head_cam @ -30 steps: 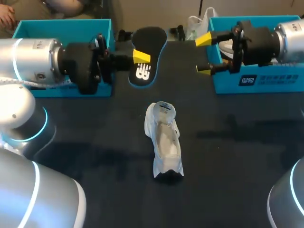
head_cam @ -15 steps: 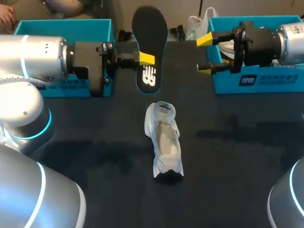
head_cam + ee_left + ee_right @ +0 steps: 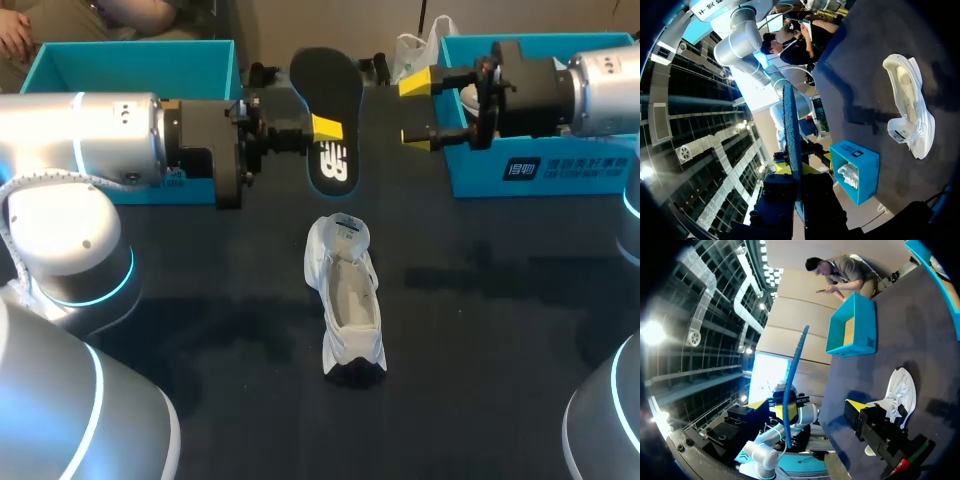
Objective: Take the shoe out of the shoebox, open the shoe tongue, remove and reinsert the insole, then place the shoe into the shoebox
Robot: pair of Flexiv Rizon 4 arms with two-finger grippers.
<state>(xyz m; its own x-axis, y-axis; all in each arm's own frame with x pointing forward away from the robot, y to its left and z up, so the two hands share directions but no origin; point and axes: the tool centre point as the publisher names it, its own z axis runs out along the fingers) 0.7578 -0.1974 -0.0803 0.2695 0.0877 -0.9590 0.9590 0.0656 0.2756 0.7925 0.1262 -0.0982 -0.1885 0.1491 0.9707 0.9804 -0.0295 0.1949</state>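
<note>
Left gripper [image 3: 326,129] grips the black insole [image 3: 330,100], held in the air beyond the shoe [image 3: 348,290]. Right gripper [image 3: 414,110] hangs with its fingers apart and empty, near the insole and just beside the right box [image 3: 540,172]. The white shoe lies mid-table [image 3: 480,320].

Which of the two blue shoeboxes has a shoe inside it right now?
The right shoebox, behind the open right end effector: a white shoe shows inside it. The left shoebox shows none.
</note>
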